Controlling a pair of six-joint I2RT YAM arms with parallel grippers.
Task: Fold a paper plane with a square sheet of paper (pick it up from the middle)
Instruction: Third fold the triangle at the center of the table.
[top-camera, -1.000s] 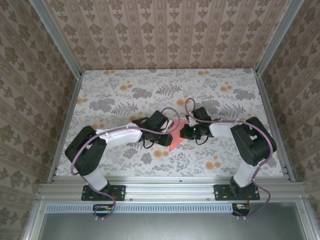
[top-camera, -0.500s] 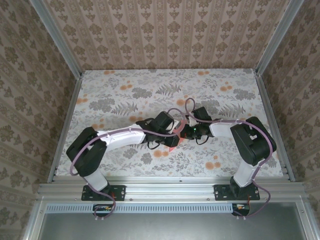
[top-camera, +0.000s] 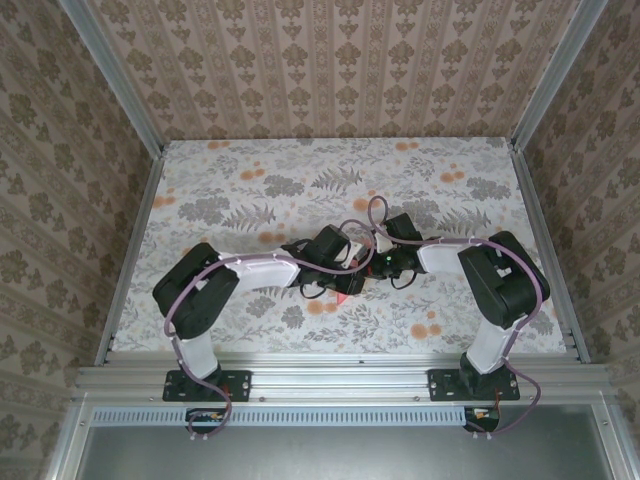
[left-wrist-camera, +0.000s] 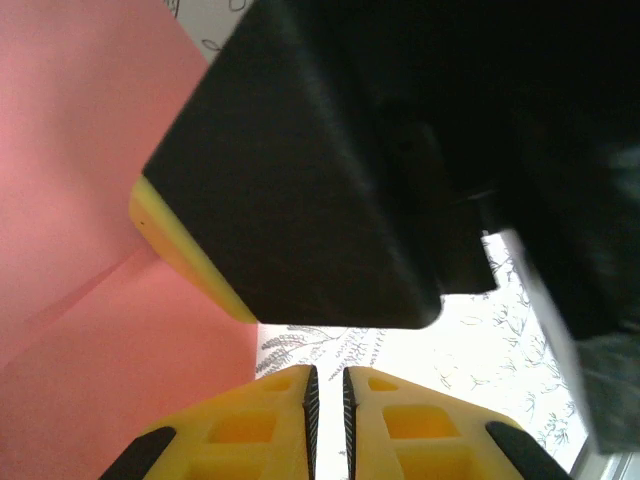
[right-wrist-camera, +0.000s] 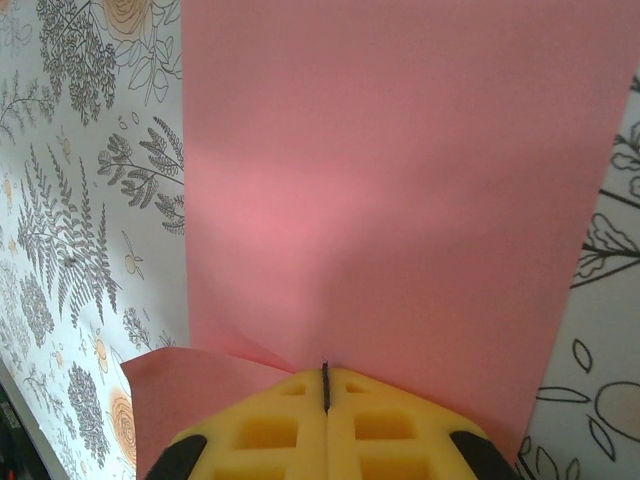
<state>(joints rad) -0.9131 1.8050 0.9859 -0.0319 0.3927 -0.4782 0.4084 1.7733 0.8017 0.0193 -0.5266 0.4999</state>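
Note:
The square sheet of paper (right-wrist-camera: 400, 170) is salmon pink and stretches away from my right gripper (right-wrist-camera: 325, 372), which is shut on its near edge; a second layer of it curls out at the lower left. From above, just a small pink patch of the sheet (top-camera: 345, 291) shows under both wrists at mid-table. My left gripper (left-wrist-camera: 325, 378) hangs beside the sheet (left-wrist-camera: 80, 200), its jaws a narrow slit apart with nothing between them and tablecloth showing through. Right above it is the right gripper's black body, with one of that gripper's yellow fingers (left-wrist-camera: 190, 255). The grippers (top-camera: 348, 272) (top-camera: 372, 266) nearly touch.
The table (top-camera: 250, 190) carries a grey-leaf and orange-flower print cloth. Patterned walls and aluminium rails (top-camera: 130, 240) close it in on three sides. Both arm bases (top-camera: 200, 380) stand at the near edge, elbows out to the sides.
The left arm has swung right, bringing its gripper up against the right gripper and covering most of the pink sheet. Its jaws have narrowed. The right gripper has stayed put.

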